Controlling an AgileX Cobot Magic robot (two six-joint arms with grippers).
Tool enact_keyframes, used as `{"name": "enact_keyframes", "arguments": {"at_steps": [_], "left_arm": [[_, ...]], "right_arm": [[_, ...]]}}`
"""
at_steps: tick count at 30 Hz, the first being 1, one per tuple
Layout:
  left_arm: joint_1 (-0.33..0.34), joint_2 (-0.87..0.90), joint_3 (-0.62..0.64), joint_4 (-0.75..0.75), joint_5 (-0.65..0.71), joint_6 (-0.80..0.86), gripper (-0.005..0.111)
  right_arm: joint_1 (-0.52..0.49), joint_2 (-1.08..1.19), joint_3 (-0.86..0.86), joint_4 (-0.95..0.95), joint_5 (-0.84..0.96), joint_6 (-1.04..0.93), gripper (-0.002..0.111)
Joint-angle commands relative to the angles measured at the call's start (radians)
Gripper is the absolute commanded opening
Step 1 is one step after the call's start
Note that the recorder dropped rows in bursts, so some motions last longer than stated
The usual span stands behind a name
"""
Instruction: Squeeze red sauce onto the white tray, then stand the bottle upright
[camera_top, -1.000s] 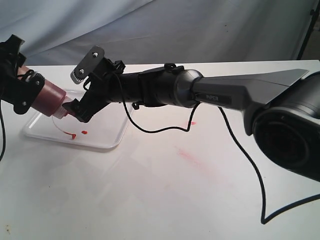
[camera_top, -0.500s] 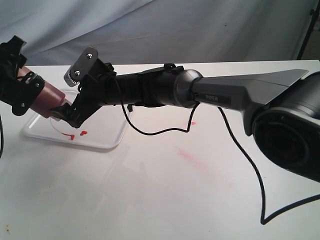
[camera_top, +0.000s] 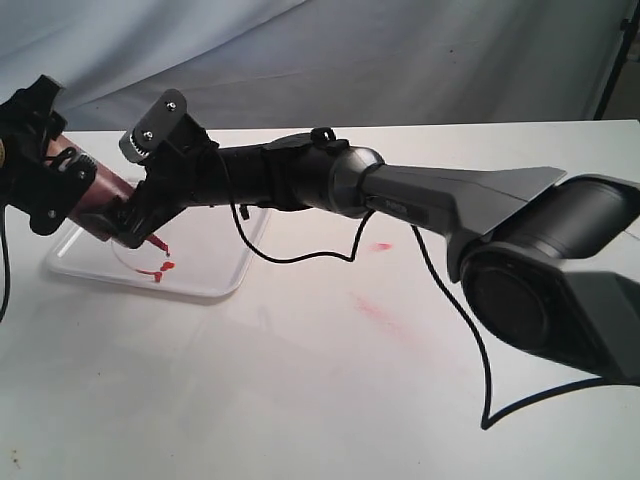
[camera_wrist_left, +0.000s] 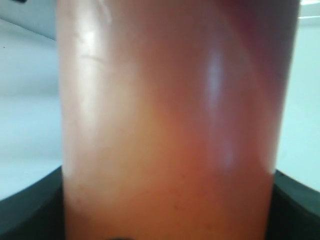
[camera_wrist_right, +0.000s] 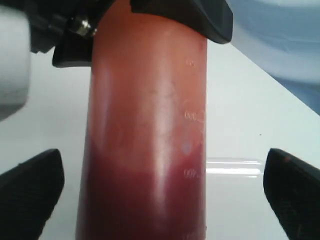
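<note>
Since the bottle looks soft, slick and sauce-heavy toward its nozzle, the left gripper clenches its base, tilting it over the white tray, while the right gripper straddles it with jaws apart, probably best squeezing gently mid-body.

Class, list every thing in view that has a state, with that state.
tray: flat on the table.
red sauce: small blobs on the tray.
bottle: tilted, nozzle down over the tray, part full.
left gripper: shut on the bottle.
right gripper: open, fingers either side of the bottle.
</note>
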Motion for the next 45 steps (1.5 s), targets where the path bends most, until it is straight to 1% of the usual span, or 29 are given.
{"name": "enact_keyframes", "arguments": {"at_steps": [1, 4, 6, 9, 21, 26, 30, 36, 40, 45], "left_arm": [[-0.006, -0.018, -0.008, 0.001, 0.004, -0.004, 0.000], [-0.006, -0.018, -0.008, 0.001, 0.004, -0.002, 0.000], [-0.006, -0.018, -0.008, 0.001, 0.004, -0.002, 0.000], [-0.006, -0.018, -0.008, 0.001, 0.004, -0.002, 0.000], [-0.006, -0.018, -0.008, 0.001, 0.004, -0.002, 0.000], [-0.006, -0.018, -0.008, 0.001, 0.004, -0.002, 0.000], [-0.006, -0.018, -0.008, 0.001, 0.004, -0.002, 0.000], [-0.006, -0.018, -0.008, 0.001, 0.004, -0.002, 0.000], [-0.006, -0.018, -0.008, 0.001, 0.004, -0.002, 0.000], [-0.006, -0.018, -0.008, 0.001, 0.004, -0.002, 0.000]], "right_arm": [[-0.006, 0.039, -0.073, -0.053, -0.014, 0.058, 0.105], [-0.002, 0.046, -0.074, -0.121, -0.017, 0.059, 0.105], [0.000, 0.046, -0.078, -0.088, -0.015, 0.053, 0.105], [0.002, 0.052, -0.078, -0.092, -0.030, 0.055, 0.105], [0.020, 0.072, -0.078, -0.005, -0.014, 0.046, 0.105], [0.020, 0.080, -0.078, -0.002, -0.002, 0.046, 0.101], [0.020, 0.080, -0.078, 0.072, -0.001, 0.044, 0.098], [0.020, 0.080, -0.078, 0.077, -0.005, 0.007, 0.093], [0.022, 0.080, -0.078, 0.077, -0.057, -0.014, 0.089], [0.027, 0.080, -0.078, 0.077, -0.056, -0.029, 0.084]]}}
